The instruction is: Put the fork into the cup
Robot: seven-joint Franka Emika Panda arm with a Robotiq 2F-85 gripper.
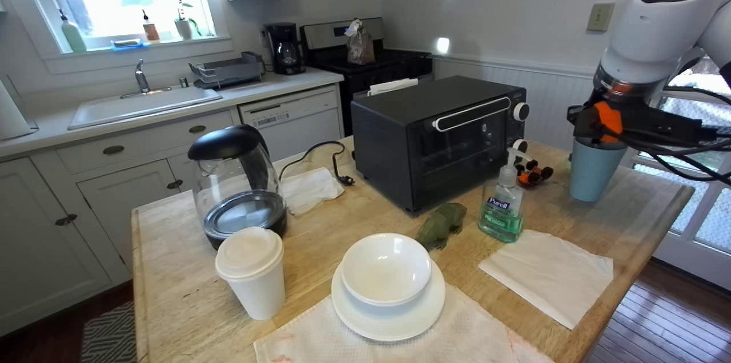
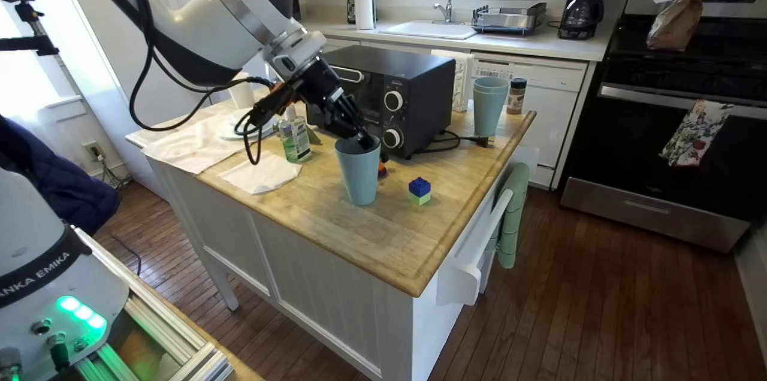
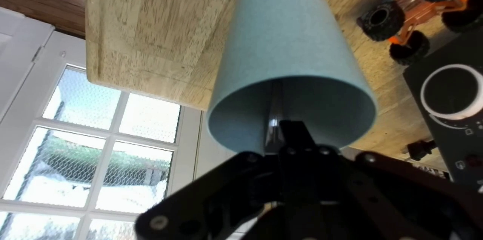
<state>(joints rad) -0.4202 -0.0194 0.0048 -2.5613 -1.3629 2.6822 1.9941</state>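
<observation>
Withdrawing the pincer (image 3: 283,136), closed on the fork (image 3: 275,113) inside the teal cup (image 3: 288,40), before full release may lift the fork or tip the cup.

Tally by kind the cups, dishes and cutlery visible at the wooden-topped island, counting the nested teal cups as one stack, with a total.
Single cups (teal cup and white lidded cup): 2
Nested stack: 1
Bowl: 1
Plate: 1
Fork, partly hidden, reaching into the teal cup: 1
Total: 6
</observation>
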